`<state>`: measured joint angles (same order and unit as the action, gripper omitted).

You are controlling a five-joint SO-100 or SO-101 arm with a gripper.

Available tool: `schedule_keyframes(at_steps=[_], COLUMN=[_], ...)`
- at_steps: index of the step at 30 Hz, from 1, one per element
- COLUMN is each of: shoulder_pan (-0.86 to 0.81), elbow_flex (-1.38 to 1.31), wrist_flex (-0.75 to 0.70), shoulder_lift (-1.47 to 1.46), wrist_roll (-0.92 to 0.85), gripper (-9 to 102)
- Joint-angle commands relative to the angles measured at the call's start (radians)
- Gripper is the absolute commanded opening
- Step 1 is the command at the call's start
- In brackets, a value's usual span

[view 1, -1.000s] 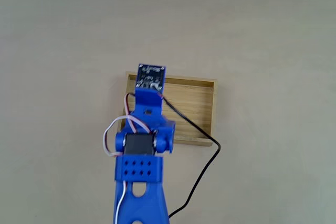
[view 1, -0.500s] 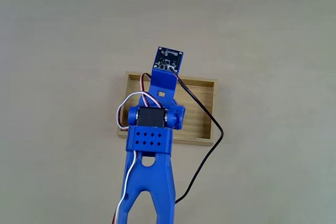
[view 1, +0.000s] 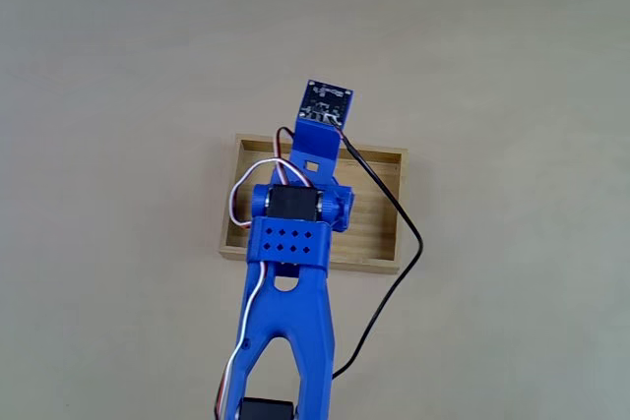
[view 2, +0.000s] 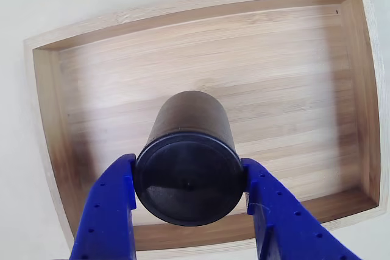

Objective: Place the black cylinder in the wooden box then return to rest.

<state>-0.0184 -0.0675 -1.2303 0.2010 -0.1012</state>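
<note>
Over the wooden box [view 2: 359,89], the claw [view 2: 189,190] grips the black cylinder [view 2: 187,168], seemingly above the floor.

Hobby robotics bench, plain pale tabletop [view 1: 512,36], 3D-printed blue arm [view 1: 285,331]

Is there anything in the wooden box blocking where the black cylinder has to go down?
Nothing visible: the gripper holds the black cylinder over the wooden box, and the floor that shows around it is bare wood.
</note>
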Motion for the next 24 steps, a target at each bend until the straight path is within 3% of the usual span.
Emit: schedule_keyframes(at_steps=[1,24], shoulder_pan=[-0.014,-0.028], elbow_flex=[-0.109,-0.081], wrist_flex=[0.023,-0.006], shoulder_lift=[-0.023,-0.002], wrist_roll=[-0.006,-0.017], gripper=[20,20])
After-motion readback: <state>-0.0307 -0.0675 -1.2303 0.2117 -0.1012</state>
